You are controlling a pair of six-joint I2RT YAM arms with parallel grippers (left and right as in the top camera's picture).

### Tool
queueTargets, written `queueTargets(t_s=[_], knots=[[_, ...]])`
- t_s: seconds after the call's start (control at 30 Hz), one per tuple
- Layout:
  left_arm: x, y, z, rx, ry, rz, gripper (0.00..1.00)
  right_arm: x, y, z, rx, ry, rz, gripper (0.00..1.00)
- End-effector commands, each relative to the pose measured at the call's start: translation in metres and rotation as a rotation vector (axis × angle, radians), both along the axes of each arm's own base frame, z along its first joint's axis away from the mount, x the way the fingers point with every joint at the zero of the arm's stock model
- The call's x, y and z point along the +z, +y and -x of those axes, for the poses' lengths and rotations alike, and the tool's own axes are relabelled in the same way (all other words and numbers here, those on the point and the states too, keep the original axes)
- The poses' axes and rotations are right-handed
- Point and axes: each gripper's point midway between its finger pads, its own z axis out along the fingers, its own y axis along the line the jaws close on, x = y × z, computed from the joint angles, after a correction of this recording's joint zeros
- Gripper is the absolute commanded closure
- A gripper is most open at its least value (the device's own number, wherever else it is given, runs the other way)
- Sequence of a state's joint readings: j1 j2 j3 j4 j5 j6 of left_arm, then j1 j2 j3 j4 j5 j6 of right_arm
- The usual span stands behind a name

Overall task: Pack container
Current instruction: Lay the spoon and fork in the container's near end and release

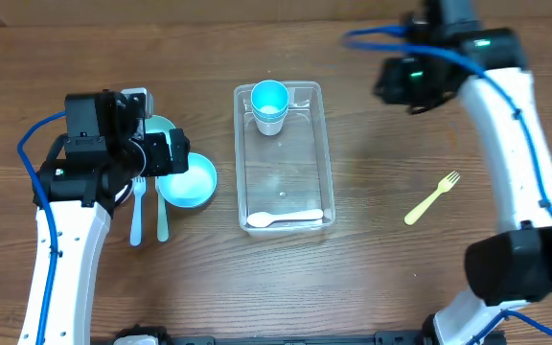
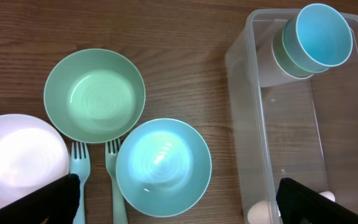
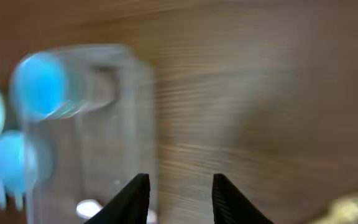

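Clear plastic container (image 1: 286, 172) sits mid-desk (image 1: 381, 287) between the two arms, both claws empty.

Inside the container, stacked cups (image 1: 269, 105) (blue one on top) stand at the far end and a white spoon (image 1: 284, 219) lies across the near end. The left claw (image 2: 185, 202) is spread wide, gripping nothing, above a blue bowl (image 2: 163, 167). A green bowl (image 2: 95, 95) and a pale bowl (image 2: 20, 158) sit beside it, with two teal forks (image 2: 79, 180) between them. The right claw (image 3: 179, 202) has its fingers apart with nothing between them, over bare desk to the right of the container; that wrist view is blurred. A yellow fork (image 1: 432, 198) lies alone, well apart from the container.
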State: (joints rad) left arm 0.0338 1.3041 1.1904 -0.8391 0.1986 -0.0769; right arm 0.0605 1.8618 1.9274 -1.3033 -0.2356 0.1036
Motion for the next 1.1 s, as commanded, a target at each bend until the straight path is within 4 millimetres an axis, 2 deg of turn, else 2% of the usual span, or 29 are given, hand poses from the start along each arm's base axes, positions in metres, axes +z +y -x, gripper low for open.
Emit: queueTargets(t_s=[0.0,0.07,0.1,0.17,0.27,0.3,0.4,0.57,0.77,0.87,0.93,1.07], knots=[[0.007,0.000,-0.004,0.012,-0.015,0.018,0.00,-0.023,-0.077,0.013,-0.313,0.117,-0.032,0.67],[0.007,0.000,-0.004,0.013,-0.015,0.017,0.00,-0.046,-0.117,0.027,-0.444,0.188,0.002,0.65],[0.007,0.000,-0.004,0.013,-0.015,0.016,0.00,-0.060,-0.135,0.038,-0.503,0.232,0.035,0.61],[0.007,0.000,-0.004,0.013,-0.015,0.016,0.00,-0.083,-0.147,0.056,-0.551,0.303,0.053,0.58],[0.007,0.000,-0.004,0.013,-0.015,0.016,0.00,-0.111,-0.150,0.069,-0.569,0.355,0.081,0.55],[0.007,0.000,-0.004,0.013,-0.015,0.016,0.00,-0.128,-0.147,0.078,-0.576,0.388,0.082,0.55],[0.007,0.000,-0.004,0.013,-0.015,0.016,0.00,-0.159,-0.144,0.090,-0.615,0.424,0.075,0.55],[0.007,0.000,-0.004,0.013,-0.015,0.016,0.00,-0.198,-0.134,0.113,-0.628,0.475,0.054,0.55],[0.007,0.000,-0.004,0.013,-0.014,0.016,0.00,-0.222,-0.125,0.118,-0.619,0.454,0.021,0.56],[0.007,0.000,-0.004,0.013,-0.014,0.016,0.00,-0.226,-0.121,0.115,-0.605,0.436,0.024,0.71],[0.007,0.000,-0.004,0.013,-0.014,0.016,0.00,-0.227,-0.118,0.115,-0.585,0.433,0.060,0.94],[0.007,0.000,-0.004,0.013,-0.015,0.016,0.00,-0.225,-0.118,0.116,-0.560,0.428,0.147,0.96]])
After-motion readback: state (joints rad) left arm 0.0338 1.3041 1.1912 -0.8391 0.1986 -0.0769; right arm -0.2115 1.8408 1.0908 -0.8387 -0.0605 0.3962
